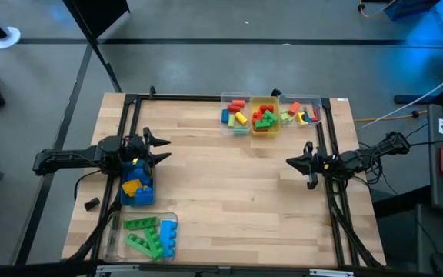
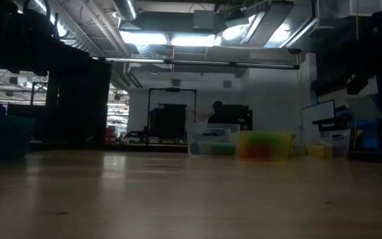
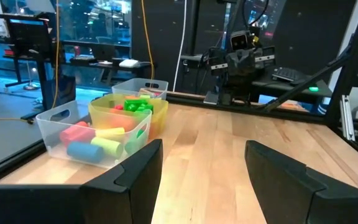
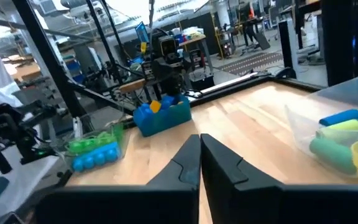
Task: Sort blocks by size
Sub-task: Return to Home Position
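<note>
The blocks lie sorted in bins. Three bins stand at the far edge: a clear one [image 1: 235, 114] with blue, yellow and red blocks, a yellow one [image 1: 265, 118] with green and red blocks, and a clear one [image 1: 302, 112] with small mixed blocks. At the left near side, a blue bin [image 1: 137, 188] holds blue and yellow blocks, and a clear bin [image 1: 146, 236] holds long green and blue blocks. My left gripper [image 1: 164, 148] hovers open at the table's left, pointing level toward the right. My right gripper [image 1: 289, 161] hovers shut and empty at the right, pointing left.
Bare wooden tabletop [image 1: 229, 185] spreads between the two grippers. A black frame [image 1: 206, 98] runs along the table's far and side edges. A small dark object [image 1: 91, 203] lies near the left edge. In the low view a person [image 2: 215, 111] shows far behind the bins.
</note>
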Robot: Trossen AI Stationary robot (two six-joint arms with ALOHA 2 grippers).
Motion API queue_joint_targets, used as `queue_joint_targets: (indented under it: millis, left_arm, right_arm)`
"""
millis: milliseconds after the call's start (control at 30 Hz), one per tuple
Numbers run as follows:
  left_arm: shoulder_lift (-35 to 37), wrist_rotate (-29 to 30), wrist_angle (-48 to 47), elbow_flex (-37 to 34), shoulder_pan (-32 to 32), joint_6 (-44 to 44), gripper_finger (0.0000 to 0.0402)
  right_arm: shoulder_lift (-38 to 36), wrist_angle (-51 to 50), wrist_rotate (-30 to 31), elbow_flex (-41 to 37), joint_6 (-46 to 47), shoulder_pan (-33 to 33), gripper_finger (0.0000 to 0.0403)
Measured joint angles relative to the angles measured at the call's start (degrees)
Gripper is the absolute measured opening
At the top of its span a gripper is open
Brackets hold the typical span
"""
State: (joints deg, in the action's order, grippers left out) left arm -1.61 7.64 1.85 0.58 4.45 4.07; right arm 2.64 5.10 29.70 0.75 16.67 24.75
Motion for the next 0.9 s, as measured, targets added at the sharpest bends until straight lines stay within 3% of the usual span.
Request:
queue_joint_targets:
  millis: [200,400,900]
  left_arm:
    - [0.0,0.0,0.0,0.0,0.0,0.0,0.0214]
    - [0.0,0.0,0.0,0.0,0.0,0.0,0.0214]
    - [0.0,0.0,0.0,0.0,0.0,0.0,0.0214]
  right_arm:
    - [0.0,2.6,2.8,0.0,-5.8,-0.1,0.0014]
    - [0.0,1.0,-0.5,-0.1,-7.1,-4.4,0.0014]
    - [0.0,0.3,-29.0,0.0,-4.8,-27.2,0.0014]
